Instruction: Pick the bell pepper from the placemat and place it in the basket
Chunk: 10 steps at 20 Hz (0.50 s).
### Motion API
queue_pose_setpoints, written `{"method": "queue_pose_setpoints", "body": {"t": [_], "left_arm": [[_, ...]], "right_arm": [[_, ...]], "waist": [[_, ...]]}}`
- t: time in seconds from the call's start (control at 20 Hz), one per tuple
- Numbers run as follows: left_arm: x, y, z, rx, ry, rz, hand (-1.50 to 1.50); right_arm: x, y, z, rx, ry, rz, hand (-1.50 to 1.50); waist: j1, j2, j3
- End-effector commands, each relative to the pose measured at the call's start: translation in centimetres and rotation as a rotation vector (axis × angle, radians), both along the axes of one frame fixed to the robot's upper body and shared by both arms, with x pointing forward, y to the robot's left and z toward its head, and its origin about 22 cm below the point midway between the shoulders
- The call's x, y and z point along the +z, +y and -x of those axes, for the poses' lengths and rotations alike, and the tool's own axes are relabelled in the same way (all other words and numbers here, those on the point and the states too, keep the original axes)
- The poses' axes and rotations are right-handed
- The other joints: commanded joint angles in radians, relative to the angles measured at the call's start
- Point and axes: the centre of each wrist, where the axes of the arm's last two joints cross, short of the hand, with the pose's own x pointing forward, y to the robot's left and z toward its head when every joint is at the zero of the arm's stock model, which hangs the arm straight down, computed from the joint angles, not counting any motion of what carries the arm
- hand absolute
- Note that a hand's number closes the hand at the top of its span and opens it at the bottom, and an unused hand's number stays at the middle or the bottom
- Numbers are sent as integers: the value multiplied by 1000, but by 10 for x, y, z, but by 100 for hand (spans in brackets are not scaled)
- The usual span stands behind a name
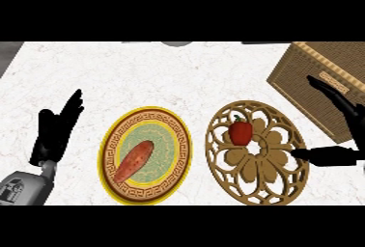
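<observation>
Head view: I judged the reach step to be in hand, with nothing grasped. My right hand [331, 156] stood at the placemat's [265, 166] right edge, in front of the basket [321, 87], fingers spread apart. The bell pepper [241, 132] sat on the placemat's upper left part, red and green-stemmed. The next move called for travelling left over it, then closing. My left hand [55, 132] rested open at far left.

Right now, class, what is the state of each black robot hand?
Left black hand: open, resting, holding nothing.
Right black hand: open by the round wooden placemat, holding nothing.
</observation>
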Motion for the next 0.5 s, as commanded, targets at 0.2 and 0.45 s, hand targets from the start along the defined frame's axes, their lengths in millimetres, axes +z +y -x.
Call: {"method": "queue_pose_setpoints", "body": {"t": [0.2,0.45], "left_arm": [[-10,-10,-6,-22,0,12,0],[-1,-4,-10,-61,8,37,0]], "right_arm": [[74,1,24,151,326,343,-150],[77,16,34,149,384,281,-150]], "waist": [[14,5,2],[42,10,6]]}}
